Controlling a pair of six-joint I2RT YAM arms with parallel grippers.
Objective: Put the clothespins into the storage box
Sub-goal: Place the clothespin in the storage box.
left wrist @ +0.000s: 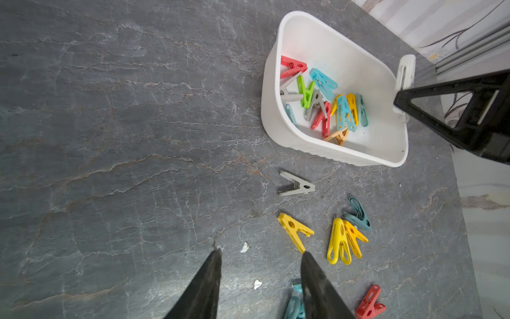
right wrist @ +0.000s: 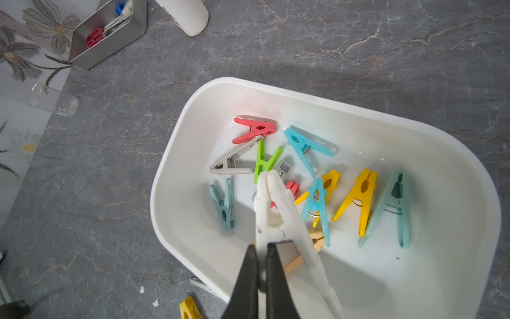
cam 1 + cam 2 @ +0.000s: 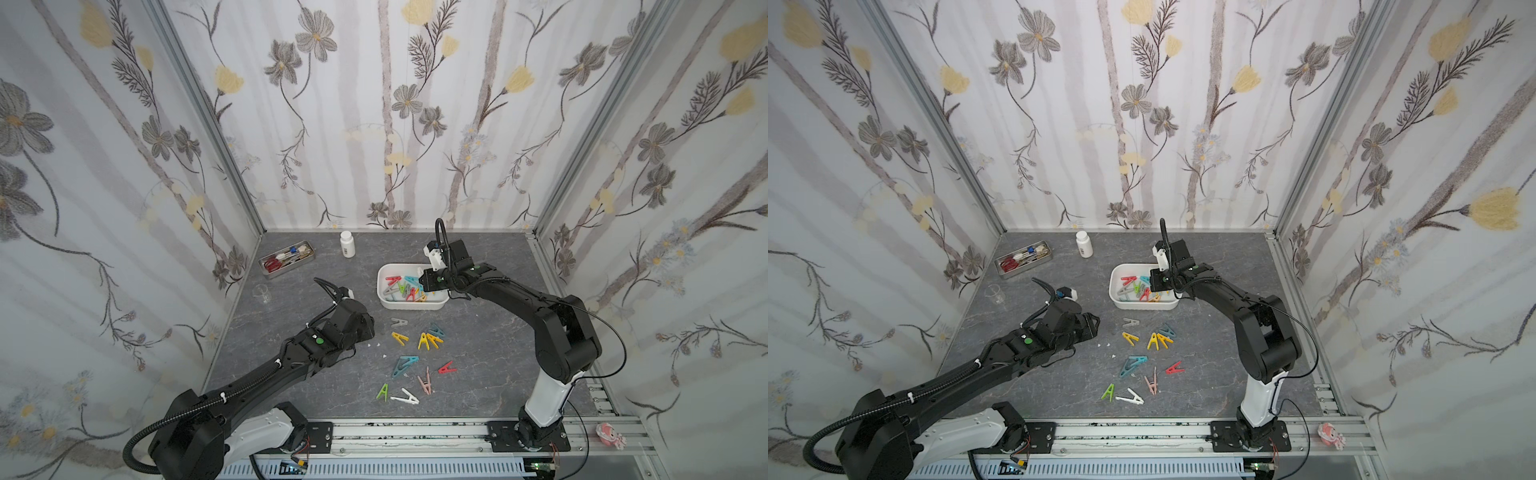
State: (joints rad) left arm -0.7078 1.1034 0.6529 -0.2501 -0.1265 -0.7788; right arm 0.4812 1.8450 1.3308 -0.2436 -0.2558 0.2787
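Pinching a white clothespin (image 2: 276, 210) in clamped jaws, the right gripper (image 2: 260, 248) hung over the storage box (image 2: 276, 89), near its middle. The left gripper (image 1: 260, 252) stood spread, empty, above loose clothespins (image 1: 294, 230) on the table (image 1: 110, 138). Released so close to the middle, it should drop in.

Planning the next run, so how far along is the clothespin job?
Roughly halfway. About a dozen clothespins already lie in the storage box. The right gripper is shut on a white clothespin over the box, not yet released. The left gripper hangs open and empty over the table. About a dozen loose pegs are left there.
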